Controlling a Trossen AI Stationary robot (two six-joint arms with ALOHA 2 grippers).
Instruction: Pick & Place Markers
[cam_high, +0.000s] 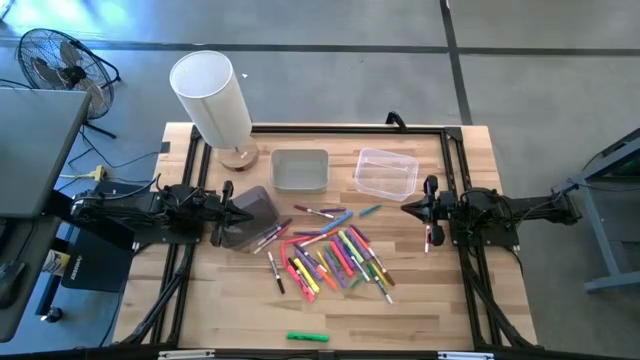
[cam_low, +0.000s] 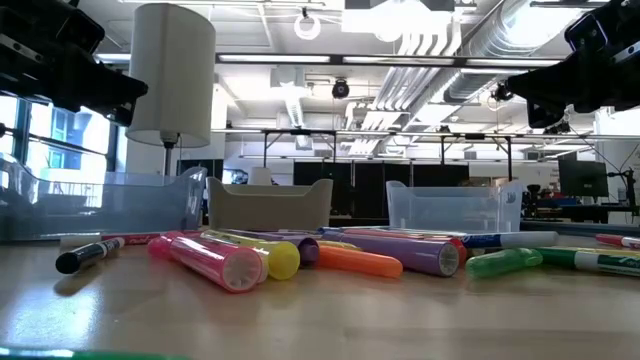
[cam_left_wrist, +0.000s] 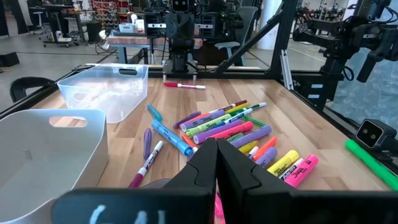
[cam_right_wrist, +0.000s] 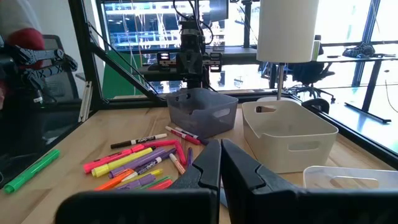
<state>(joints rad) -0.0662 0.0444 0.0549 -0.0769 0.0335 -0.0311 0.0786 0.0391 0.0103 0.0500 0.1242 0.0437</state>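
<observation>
First, open both empty, fully closed units: left gripper (cam_high: 243, 212) and right gripper (cam_high: 408, 208) flank the markers (cam_high: 330, 255). Start with outliers nearest the pile; finish beyond, at the grey bin (cam_high: 299, 169).

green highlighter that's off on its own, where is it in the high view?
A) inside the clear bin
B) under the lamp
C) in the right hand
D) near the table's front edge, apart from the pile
D: the green highlighter lies alone by the bottom edge of the high view, well below the marker pile; nothing touches it.
</observation>
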